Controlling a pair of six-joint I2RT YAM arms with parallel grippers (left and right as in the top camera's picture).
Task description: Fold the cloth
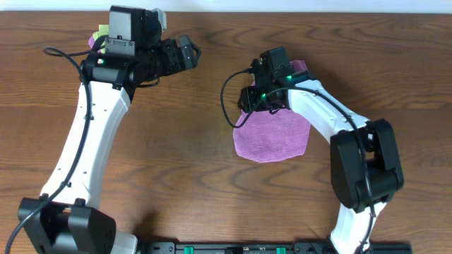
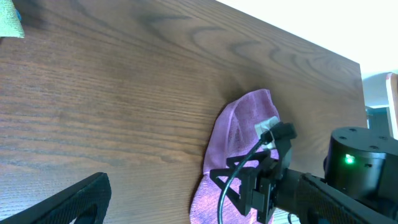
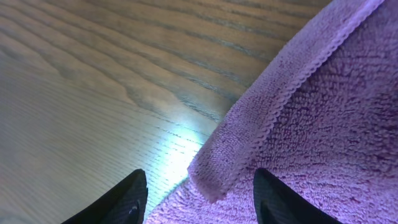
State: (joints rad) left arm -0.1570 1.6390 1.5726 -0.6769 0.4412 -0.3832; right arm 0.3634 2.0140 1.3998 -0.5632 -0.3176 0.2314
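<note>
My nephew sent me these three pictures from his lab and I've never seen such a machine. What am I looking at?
Two robot arms stand at a wooden table. One picture is taken from above; the other two come from cameras on each arm's wrist. A lilac cloth lies on the table. The right gripper sits low at the cloth's edge, jaws either side of a raised fold, not clearly pinching it. The left gripper hangs away from the cloth, jaws open, holding nothing. More coloured cloth peeks out behind the left arm.
</note>
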